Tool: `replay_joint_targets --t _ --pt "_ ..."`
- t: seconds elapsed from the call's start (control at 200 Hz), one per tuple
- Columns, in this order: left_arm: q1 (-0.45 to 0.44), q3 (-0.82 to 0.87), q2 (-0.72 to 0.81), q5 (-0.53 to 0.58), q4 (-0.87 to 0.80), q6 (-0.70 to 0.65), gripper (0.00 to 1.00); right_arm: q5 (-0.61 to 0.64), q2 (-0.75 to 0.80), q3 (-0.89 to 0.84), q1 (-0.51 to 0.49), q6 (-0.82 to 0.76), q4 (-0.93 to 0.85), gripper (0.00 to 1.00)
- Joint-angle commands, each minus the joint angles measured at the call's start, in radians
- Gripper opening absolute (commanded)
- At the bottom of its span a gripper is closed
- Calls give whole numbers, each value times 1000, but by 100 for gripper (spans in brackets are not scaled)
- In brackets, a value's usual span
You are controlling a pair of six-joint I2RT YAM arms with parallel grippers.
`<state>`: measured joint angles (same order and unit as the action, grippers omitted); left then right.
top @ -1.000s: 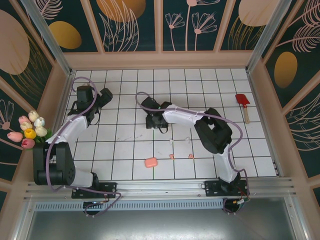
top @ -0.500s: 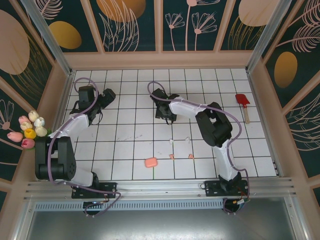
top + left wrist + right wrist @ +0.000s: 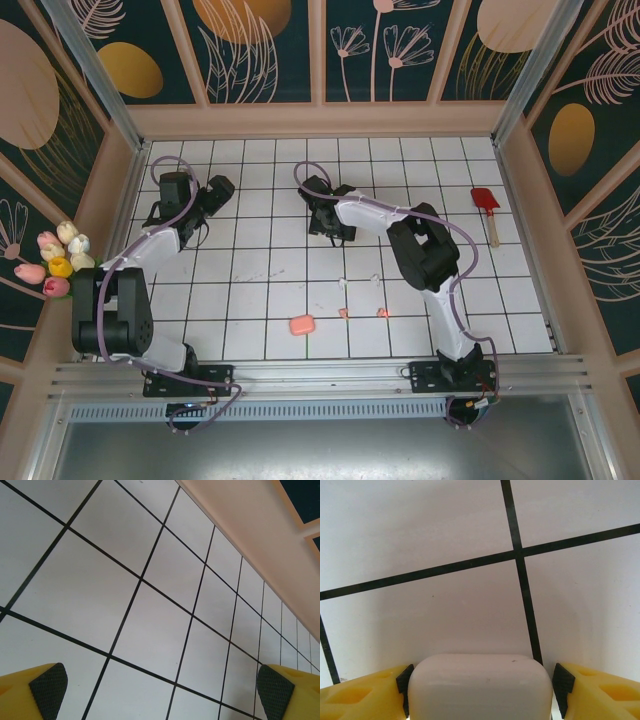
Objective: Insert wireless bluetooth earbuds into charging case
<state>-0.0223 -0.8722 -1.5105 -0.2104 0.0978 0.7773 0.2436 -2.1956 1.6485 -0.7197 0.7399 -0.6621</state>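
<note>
Right wrist: smooth, rounded white case [image 3: 480, 690]

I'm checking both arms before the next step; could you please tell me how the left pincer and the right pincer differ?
The left pincer stands wide open with nothing between its pads; the right pincer has a white case between its pads, whether pressed I cannot tell. The left pincer is over white tiles at the far left; the right pincer is near the far middle. Both have yellow fingers with black pads.
</note>
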Motion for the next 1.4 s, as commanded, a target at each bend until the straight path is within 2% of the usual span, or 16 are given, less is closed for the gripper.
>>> replay_joint_targets --t 0.0,0.27,0.611,0.871,1.001,1.206,1.391 --pt "-13 4 -16 -20 36 19 98 12 -26 14 0 25 -60 75" --pt "-28 7 -17 -19 45 23 99 -7 -35 13 -7 32 -47 74" --pt "-30 17 -12 -50 66 29 99 -31 -31 14 -12 37 -34 66" --pt "-30 24 8 0 56 87 99 -43 -5 8 -12 50 -21 63" --pt "-30 18 0 -45 60 79 98 -56 28 7 -10 59 0 62" --pt "-36 66 -19 -176 220 98 98 -93 62 28 13 74 35 62" --pt "-73 150 -12 -226 409 126 99 -177 67 24 62 103 100 61"
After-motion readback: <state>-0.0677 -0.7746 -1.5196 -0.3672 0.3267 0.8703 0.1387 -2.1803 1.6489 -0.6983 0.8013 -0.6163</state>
